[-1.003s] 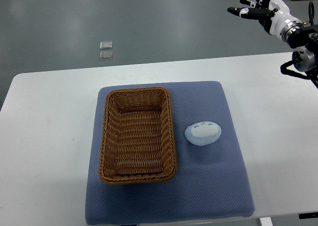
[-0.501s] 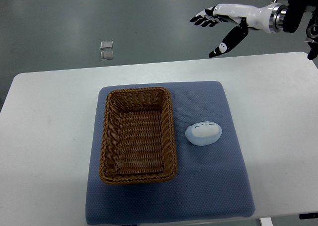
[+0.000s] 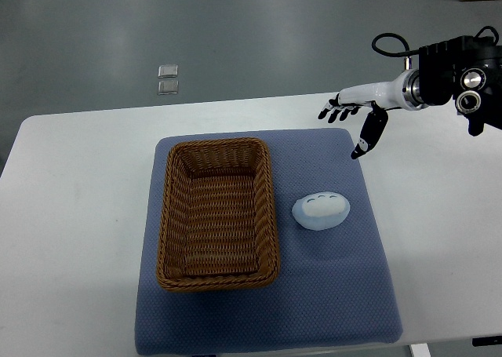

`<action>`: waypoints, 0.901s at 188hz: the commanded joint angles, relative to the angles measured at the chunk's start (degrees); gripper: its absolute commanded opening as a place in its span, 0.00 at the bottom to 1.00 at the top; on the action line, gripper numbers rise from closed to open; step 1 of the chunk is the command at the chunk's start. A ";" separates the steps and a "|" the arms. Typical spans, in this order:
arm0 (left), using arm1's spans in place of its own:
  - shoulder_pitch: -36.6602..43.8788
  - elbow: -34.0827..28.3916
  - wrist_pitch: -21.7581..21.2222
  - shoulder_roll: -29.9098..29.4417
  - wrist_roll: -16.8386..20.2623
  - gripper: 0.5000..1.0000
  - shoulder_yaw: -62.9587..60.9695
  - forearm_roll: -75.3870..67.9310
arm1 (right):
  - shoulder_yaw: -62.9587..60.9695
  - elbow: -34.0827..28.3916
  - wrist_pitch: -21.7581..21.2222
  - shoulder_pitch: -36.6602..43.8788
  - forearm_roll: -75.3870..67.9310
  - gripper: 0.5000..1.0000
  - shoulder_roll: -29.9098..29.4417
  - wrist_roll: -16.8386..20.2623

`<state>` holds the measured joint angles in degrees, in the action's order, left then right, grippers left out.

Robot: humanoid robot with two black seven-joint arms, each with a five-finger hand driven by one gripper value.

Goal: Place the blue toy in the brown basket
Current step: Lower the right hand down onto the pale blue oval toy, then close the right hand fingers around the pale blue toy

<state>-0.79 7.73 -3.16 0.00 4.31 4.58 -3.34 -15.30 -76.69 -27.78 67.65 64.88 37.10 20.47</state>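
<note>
A pale blue oval toy (image 3: 321, 210) lies on the blue mat (image 3: 329, 294), just right of the brown wicker basket (image 3: 217, 213). The basket holds nothing. My right hand (image 3: 350, 125) comes in from the right edge and hovers over the mat's far right corner, above and beyond the toy. Its fingers are spread, the thumb points down toward the mat, and it holds nothing. The left arm does not show.
The mat lies on a white table (image 3: 70, 216). Two small clear squares (image 3: 167, 79) lie on the grey floor beyond the table's far edge. The right arm's black wrist unit (image 3: 459, 78) sits over the table's far right corner.
My right hand has swung down and toward the near side, from high beyond the table to just above the mat's far right corner. The toy and basket have not moved.
</note>
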 commanded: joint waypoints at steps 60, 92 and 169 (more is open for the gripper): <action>0.00 0.01 0.00 0.00 0.00 1.00 -0.01 0.00 | 0.62 -4.34 -0.17 -6.48 -0.63 0.75 0.25 0.28; 0.00 0.01 0.00 0.00 0.00 1.00 -0.01 0.00 | 0.62 -6.89 -0.96 -6.65 -1.07 0.76 0.43 0.19; 0.00 0.01 0.00 0.00 0.00 1.00 -0.01 0.00 | 0.71 -6.10 1.50 -9.90 -0.37 0.76 -4.05 0.28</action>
<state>-0.79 7.74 -3.17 0.00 4.30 4.57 -3.34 -14.67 -83.79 -27.12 58.08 64.12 34.13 20.69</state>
